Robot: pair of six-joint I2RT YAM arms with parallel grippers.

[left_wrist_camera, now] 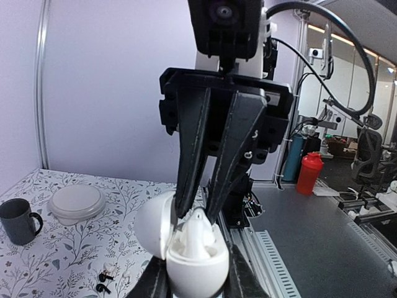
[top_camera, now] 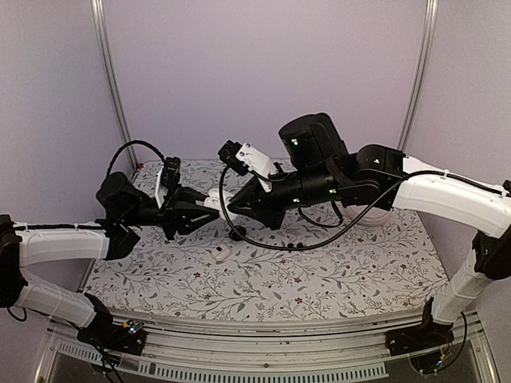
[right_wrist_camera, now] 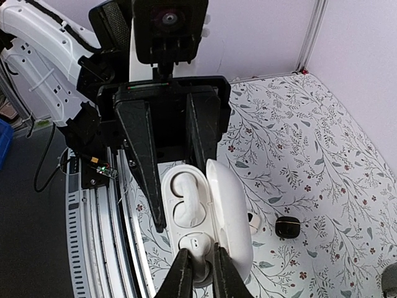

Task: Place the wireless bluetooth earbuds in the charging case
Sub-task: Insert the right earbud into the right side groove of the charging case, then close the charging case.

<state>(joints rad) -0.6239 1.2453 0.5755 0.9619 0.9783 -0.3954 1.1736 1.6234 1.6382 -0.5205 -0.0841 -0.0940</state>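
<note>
My left gripper (left_wrist_camera: 195, 276) is shut on a white charging case (left_wrist_camera: 197, 266), held up off the table with its lid (right_wrist_camera: 232, 211) swung open. One white earbud (right_wrist_camera: 188, 195) lies seated in the far socket. My right gripper (right_wrist_camera: 201, 273) comes in from the opposite side and is part open around a second white earbud (right_wrist_camera: 200, 239), which sits in the near socket. In the left wrist view that earbud (left_wrist_camera: 198, 225) stands upright between the right gripper's fingers (left_wrist_camera: 186, 155). From above, both grippers meet at the case (top_camera: 214, 201) over the table's back left.
On the floral table lie a small round black case (right_wrist_camera: 287, 226), a small white piece (right_wrist_camera: 253, 221) beside it, and a tiny black earbud pair (left_wrist_camera: 102, 287). A dark mug (left_wrist_camera: 17, 220) and a white lidded bowl (left_wrist_camera: 76, 203) stand further off. Purple walls enclose the table.
</note>
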